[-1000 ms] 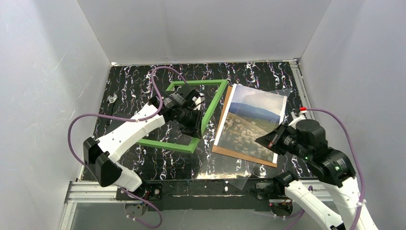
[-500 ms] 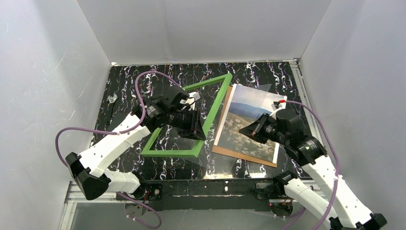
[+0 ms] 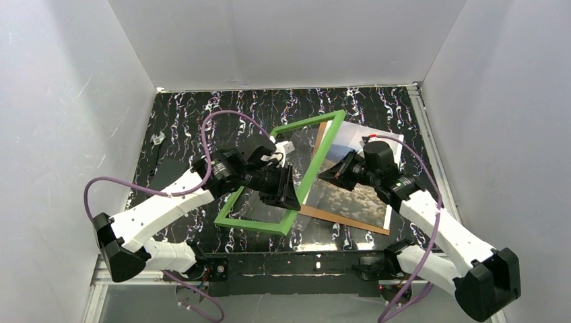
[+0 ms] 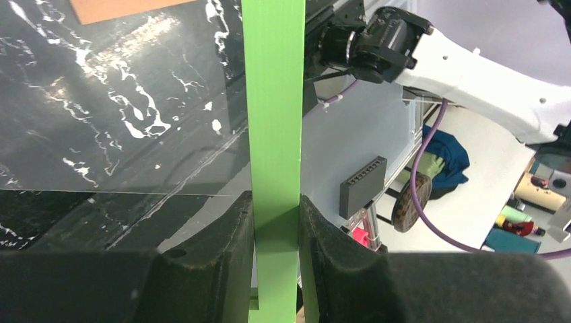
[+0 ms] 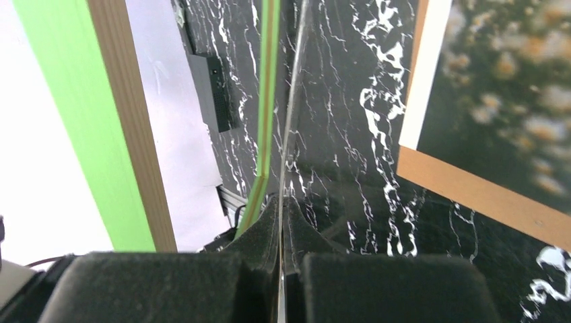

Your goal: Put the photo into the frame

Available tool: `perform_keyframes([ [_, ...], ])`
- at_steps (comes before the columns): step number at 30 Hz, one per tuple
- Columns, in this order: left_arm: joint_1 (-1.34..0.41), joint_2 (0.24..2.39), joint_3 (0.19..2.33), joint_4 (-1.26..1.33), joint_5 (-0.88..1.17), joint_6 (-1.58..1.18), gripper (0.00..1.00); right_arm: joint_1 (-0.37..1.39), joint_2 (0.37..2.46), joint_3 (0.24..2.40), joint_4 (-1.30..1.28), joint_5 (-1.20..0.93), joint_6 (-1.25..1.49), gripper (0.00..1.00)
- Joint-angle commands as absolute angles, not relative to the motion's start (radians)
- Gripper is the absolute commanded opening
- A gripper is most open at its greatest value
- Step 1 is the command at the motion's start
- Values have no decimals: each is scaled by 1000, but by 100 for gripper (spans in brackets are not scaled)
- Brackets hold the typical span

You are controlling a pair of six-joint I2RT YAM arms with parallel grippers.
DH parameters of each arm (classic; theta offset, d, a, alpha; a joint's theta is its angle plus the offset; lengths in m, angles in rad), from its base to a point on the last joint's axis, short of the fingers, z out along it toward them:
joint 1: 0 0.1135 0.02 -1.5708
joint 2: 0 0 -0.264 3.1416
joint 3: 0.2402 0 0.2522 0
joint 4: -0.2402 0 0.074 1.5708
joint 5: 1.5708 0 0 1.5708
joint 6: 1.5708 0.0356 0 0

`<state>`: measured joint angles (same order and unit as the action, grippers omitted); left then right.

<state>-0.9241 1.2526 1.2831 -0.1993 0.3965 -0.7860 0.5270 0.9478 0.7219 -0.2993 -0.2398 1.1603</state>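
Up in the clenched left tool (image 4: 276, 222) the frame (image 3: 252, 224) stands tilted up from the desk (image 3: 188, 114), likely so the right tool (image 5: 281, 222), pinching a clear sheet (image 5: 291, 114), can slot it in; the photo (image 3: 350, 198) lies flat beneath that tool.

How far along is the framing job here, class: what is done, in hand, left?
Done: the frame is raised at a tilt. In hand: the left gripper is shut on its side bar; the right gripper pinches a clear sheet beside it. Left: the photo lies on the brown backing board, not yet in the frame.
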Motion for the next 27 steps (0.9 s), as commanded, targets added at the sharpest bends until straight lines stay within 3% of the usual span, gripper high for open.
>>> perform_keyframes([
  [1, -970, 1219, 1270, -163, 467, -781, 0, 538, 1016, 735, -79, -293, 1187, 1],
  [9, -1005, 1227, 1240, -133, 455, -812, 1, 545, 1012, 678, 82, -323, 1223, 1],
  [15, -1005, 1219, 1212, -129, 451, -816, 32, 546, 928, 595, 214, -327, 1229, 1],
  [22, -1006, 1240, 1235, -187, 441, -797, 76, 563, 929, 580, 325, -382, 1221, 1],
  [27, -1033, 1316, 1389, -425, 332, -665, 86, 581, 949, 605, 327, -389, 1210, 1],
])
